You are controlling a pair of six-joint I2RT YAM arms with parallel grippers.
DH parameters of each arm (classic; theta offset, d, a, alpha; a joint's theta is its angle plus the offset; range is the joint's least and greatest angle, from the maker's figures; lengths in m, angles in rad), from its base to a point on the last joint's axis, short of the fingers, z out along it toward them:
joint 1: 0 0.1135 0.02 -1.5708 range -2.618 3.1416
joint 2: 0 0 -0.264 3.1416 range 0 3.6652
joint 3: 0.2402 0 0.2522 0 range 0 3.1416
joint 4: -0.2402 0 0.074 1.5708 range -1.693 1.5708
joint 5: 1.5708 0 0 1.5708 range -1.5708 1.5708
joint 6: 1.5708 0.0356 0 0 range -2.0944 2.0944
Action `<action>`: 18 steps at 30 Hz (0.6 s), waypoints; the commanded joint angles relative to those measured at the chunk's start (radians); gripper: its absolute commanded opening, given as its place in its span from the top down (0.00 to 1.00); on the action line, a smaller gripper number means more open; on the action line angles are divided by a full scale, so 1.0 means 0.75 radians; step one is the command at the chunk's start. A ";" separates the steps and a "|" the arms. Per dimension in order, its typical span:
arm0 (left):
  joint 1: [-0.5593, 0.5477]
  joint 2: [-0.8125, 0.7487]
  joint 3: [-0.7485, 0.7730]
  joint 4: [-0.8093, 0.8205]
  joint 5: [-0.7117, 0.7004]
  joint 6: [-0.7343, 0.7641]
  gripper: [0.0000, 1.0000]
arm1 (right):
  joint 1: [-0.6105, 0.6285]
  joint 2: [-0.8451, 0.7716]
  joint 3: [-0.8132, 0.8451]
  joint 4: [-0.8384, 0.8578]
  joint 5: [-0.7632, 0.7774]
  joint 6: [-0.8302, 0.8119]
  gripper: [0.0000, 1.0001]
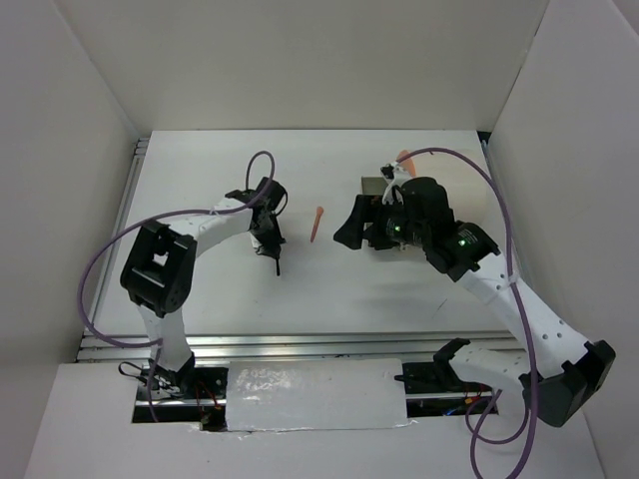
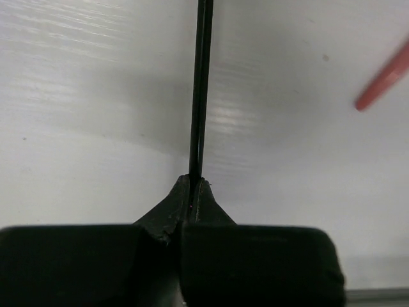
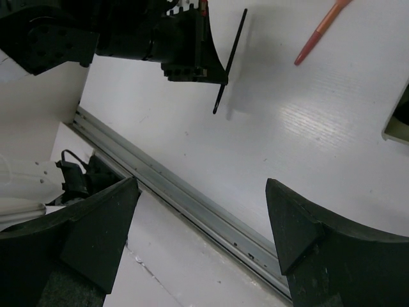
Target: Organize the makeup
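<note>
My left gripper (image 1: 270, 242) (image 2: 193, 182) is shut on a thin black makeup stick (image 2: 201, 83) (image 1: 275, 263), which pokes out past the fingertips just over the white table. The same stick (image 3: 231, 57) shows in the right wrist view, clamped in the left gripper's fingers (image 3: 192, 61). A short orange-pink stick (image 1: 317, 223) (image 2: 386, 80) (image 3: 319, 32) lies loose on the table between the two grippers. My right gripper (image 1: 361, 235) (image 3: 201, 188) hangs open above the table with nothing between its fingers, to the right of the orange-pink stick.
A cream box (image 1: 373, 187) (image 3: 399, 121) stands behind the right gripper, mostly hidden by the arm. Something pink (image 1: 404, 157) peeks out at the back right. A metal rail (image 1: 300, 344) (image 3: 192, 198) runs along the table's near edge. White walls enclose the table.
</note>
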 commanded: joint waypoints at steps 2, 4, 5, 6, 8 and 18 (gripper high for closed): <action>-0.005 -0.167 0.001 0.061 0.118 0.068 1.00 | -0.006 0.060 -0.038 0.136 -0.074 0.042 0.12; -0.007 -0.202 -0.011 0.086 0.159 0.072 1.00 | -0.008 0.088 -0.061 0.180 -0.095 0.067 0.12; -0.007 -0.232 -0.024 0.092 0.171 0.068 1.00 | -0.006 0.099 -0.069 0.195 -0.097 0.073 0.12; -0.005 -0.249 -0.030 0.096 0.206 0.068 1.00 | -0.006 0.109 -0.075 0.209 -0.097 0.089 0.12; -0.007 -0.291 -0.046 0.126 0.245 0.074 1.00 | -0.008 0.144 -0.073 0.236 -0.087 0.103 0.12; -0.007 -0.547 -0.167 0.399 0.629 0.111 1.00 | -0.004 0.362 0.005 0.434 -0.109 0.273 0.20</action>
